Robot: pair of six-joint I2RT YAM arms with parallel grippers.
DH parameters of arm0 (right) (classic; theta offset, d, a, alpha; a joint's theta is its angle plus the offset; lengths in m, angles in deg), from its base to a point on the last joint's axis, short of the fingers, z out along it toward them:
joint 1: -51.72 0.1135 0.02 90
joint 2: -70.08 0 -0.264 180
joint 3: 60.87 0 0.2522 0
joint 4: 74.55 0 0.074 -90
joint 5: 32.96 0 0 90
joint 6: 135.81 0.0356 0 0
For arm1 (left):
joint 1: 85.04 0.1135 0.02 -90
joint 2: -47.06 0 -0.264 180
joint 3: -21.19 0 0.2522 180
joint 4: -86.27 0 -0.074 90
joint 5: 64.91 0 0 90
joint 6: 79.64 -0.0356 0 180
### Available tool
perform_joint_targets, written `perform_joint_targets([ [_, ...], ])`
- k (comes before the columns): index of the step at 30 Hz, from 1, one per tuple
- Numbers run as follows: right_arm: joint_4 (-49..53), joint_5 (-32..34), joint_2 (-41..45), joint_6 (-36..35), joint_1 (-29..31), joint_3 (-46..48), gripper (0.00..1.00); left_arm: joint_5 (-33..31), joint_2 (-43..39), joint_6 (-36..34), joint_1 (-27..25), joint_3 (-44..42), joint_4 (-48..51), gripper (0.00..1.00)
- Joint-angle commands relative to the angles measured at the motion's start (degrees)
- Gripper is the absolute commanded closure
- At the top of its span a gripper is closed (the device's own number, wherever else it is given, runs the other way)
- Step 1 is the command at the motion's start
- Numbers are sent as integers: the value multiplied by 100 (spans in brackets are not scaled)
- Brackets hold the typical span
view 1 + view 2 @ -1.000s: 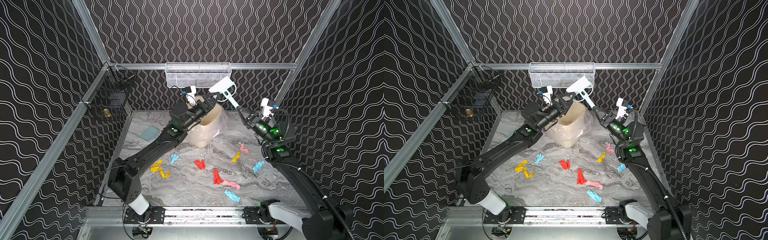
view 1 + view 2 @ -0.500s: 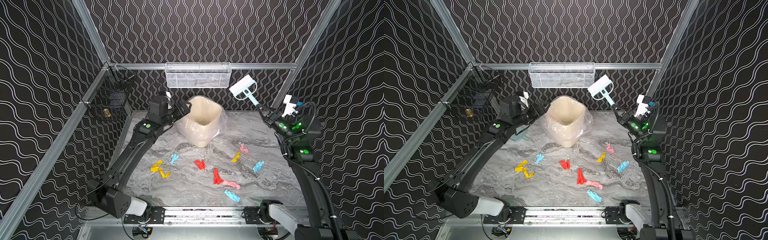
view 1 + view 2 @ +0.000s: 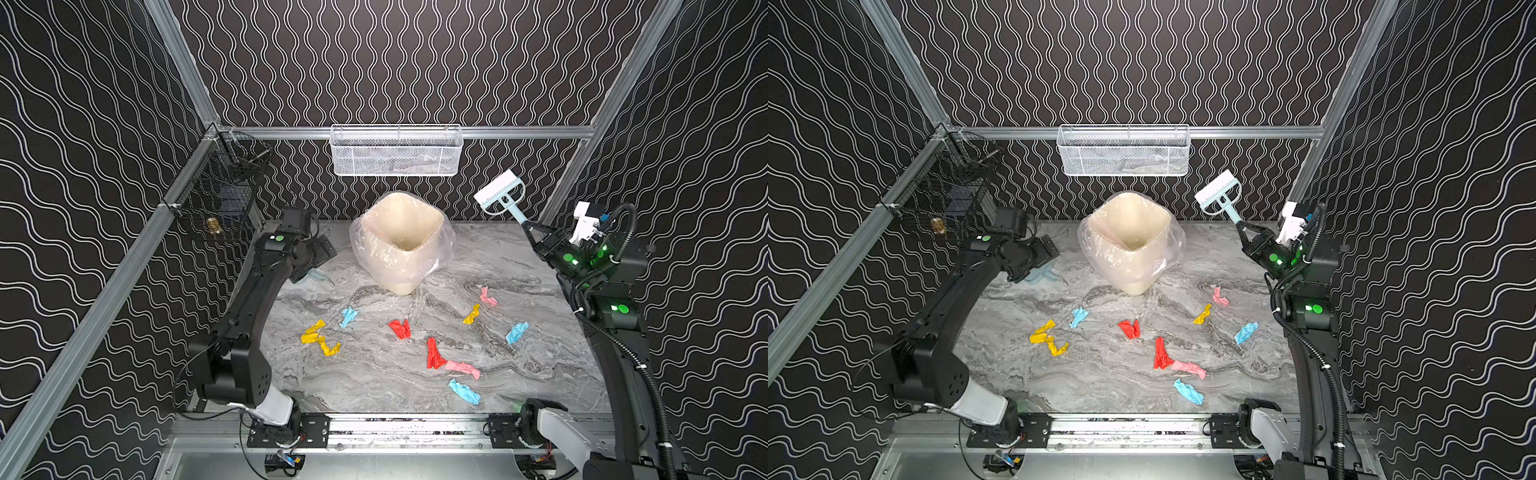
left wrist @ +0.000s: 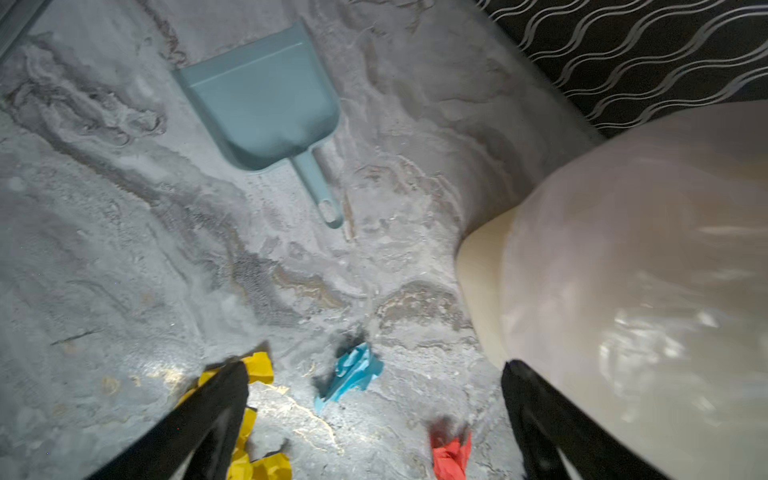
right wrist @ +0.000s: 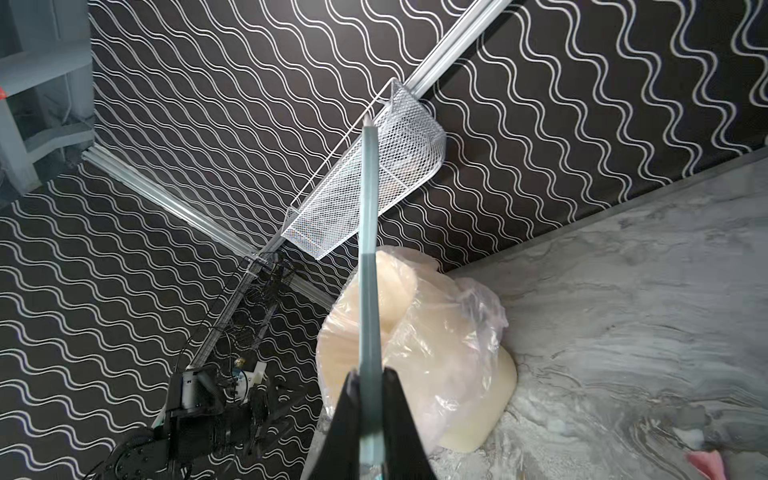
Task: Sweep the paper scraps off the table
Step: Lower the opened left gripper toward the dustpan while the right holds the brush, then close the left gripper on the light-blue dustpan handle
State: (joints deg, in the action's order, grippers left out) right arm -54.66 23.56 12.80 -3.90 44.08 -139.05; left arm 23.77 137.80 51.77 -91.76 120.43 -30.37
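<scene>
Clamping one brush (image 3: 503,198) in right gripper (image 3: 530,227), left gripper (image 4: 374,368) spread empty, ten paper scraps (image 3: 400,328), one dustpan (image 4: 266,99)

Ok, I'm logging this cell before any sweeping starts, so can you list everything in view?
paper scraps: ten; three yellow, three light blue, two red, two pink; scattered on the table's front half
table: one, grey-white marble
bin: one, cream with clear liner, back middle
dustpan: one, pale blue, flat at back left
brush: one, pale blue, white bristles, raised at right
mesh basket: one, white, back rail
wire basket: one, black, left rail
left gripper: open, near the dustpan
right gripper: shut on the brush handle
</scene>
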Motion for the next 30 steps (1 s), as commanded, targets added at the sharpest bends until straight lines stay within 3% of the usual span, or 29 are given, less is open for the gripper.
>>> perform_joint_targets([
  [1,117,104,-21,-113,-35,-37,100,-297,511,-195,125,103,208,1],
  [14,224,106,-92,-61,-143,-65,100,-808,2372,538,134,736,-86,11],
  [30,136,-1,-265,23,-181,-123,100,-1110,2928,1277,18,470,-987,27],
])
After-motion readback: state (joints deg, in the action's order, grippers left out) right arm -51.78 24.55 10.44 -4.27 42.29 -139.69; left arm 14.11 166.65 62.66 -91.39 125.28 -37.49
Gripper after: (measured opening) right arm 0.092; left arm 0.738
